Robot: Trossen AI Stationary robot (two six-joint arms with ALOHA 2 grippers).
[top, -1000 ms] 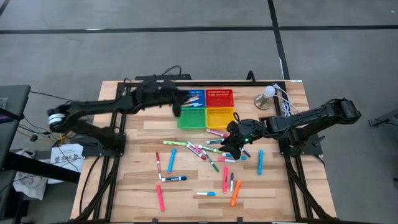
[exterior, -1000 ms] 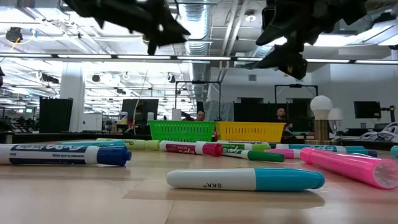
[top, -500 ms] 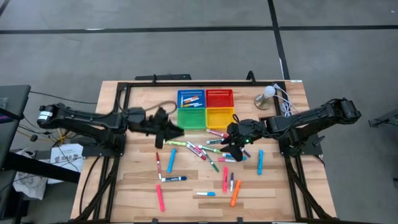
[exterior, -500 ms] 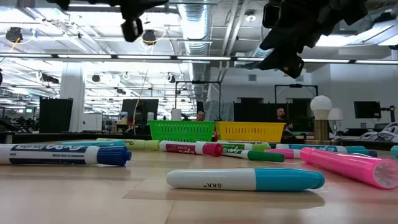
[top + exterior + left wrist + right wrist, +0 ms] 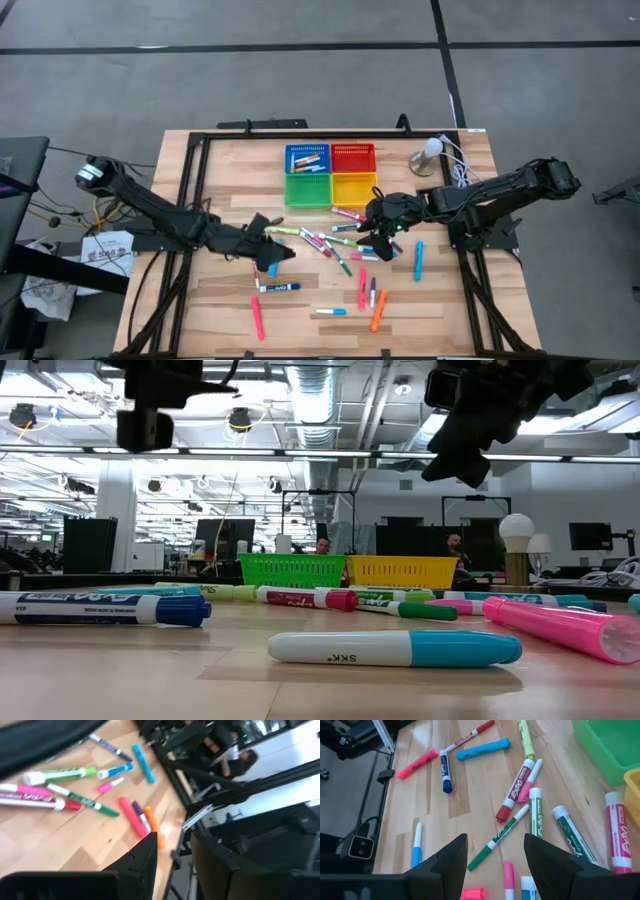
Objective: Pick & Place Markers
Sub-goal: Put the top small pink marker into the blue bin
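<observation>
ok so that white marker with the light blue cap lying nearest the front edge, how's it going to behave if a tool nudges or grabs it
The white marker with the light blue cap looks like a round, smooth barrel lying flat on the wooden table, so a sideways nudge would probably roll it. It appears rigid and likely light. Its glossy plastic may slip unless gripped across the middle.
</observation>
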